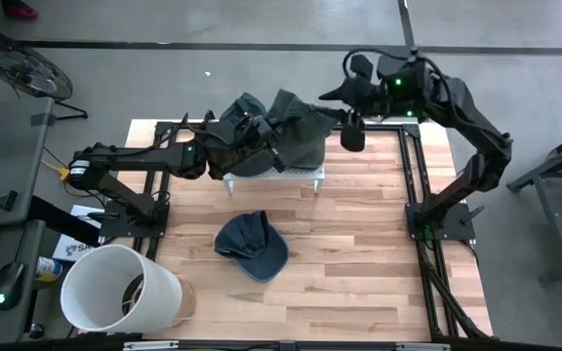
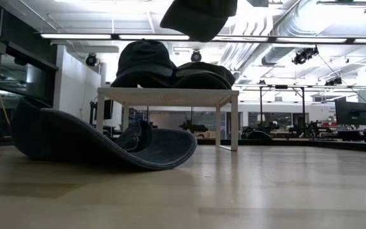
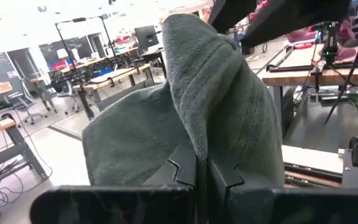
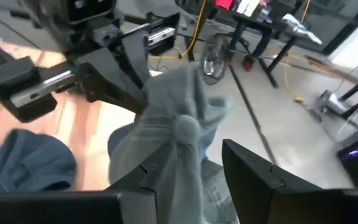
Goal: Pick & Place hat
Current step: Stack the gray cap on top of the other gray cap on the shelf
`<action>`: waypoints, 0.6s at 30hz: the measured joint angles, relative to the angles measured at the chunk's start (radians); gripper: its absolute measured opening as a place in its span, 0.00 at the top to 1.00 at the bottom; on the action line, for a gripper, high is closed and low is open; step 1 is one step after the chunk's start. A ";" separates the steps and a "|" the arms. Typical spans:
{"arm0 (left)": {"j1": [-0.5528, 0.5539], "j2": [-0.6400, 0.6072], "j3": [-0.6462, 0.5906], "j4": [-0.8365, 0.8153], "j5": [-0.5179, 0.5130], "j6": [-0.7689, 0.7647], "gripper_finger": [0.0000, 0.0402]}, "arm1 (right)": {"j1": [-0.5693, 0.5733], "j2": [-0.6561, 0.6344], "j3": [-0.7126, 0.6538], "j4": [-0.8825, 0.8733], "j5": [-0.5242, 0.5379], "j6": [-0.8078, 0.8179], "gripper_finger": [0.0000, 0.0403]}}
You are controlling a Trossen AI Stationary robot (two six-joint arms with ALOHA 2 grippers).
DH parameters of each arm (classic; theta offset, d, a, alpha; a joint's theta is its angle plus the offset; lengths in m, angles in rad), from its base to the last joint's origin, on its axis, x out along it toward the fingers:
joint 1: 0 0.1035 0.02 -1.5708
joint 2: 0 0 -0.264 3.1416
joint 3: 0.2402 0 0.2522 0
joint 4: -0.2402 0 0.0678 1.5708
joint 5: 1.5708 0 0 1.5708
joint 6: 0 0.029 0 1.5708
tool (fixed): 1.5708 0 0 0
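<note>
With the grey-green hat lifted above the white stand, the left gripper should stay clamped on its fabric while the right gripper, jaws apart around it, closes on the hat to take it over.

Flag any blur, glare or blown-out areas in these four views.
Right wrist view: motion-smeared throughout, so the grey-green hat looks soft. Left wrist view: room background at upper left washed out, hat fabric sharp. Low view: bright ceiling strip lights leave the hats on the white stand as dark silhouettes, and the near tabletop is soft. High view: evenly lit, sharp.
</note>
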 joint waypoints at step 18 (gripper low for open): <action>0.000 0.000 0.000 0.014 -0.002 0.007 1.00 | 0.123 0.051 -0.003 0.058 0.251 -0.019 0.44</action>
